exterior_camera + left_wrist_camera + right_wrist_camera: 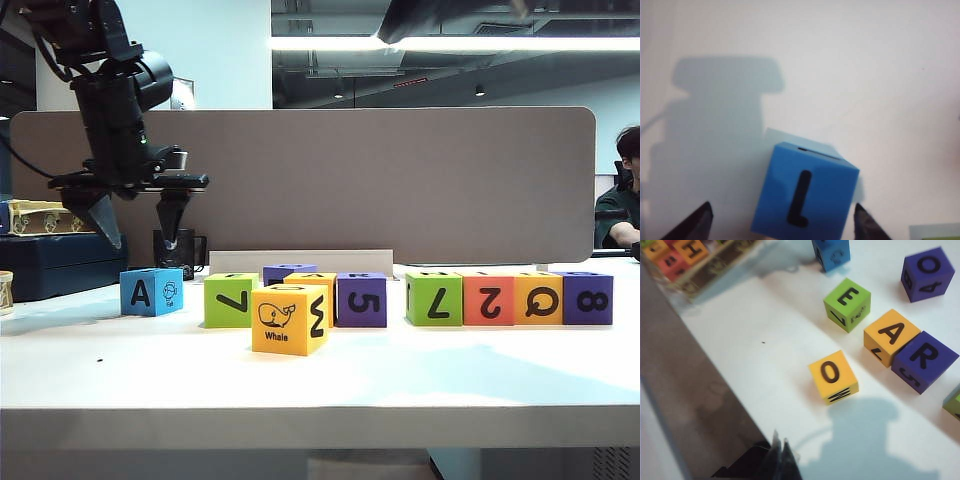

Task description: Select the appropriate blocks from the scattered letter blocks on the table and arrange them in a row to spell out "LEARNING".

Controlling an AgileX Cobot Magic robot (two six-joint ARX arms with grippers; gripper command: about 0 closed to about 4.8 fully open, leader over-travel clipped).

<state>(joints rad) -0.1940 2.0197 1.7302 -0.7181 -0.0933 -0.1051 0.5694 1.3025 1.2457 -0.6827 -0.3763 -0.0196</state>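
Yellow whale block sat foremost; blue "A/L" block lay directly beneath left gripper, jaws spread astride it; right gripper pressed together, farther off

Grey-brown divider panel upright along tabletop's far edge. Low white strip at panel's foot. Dark blue case far left, cream decorated box on top. Black mug beside case. Seated person far right behind panel. Ceiling strip light overhead. Tray of spare lettered cubes at edge.
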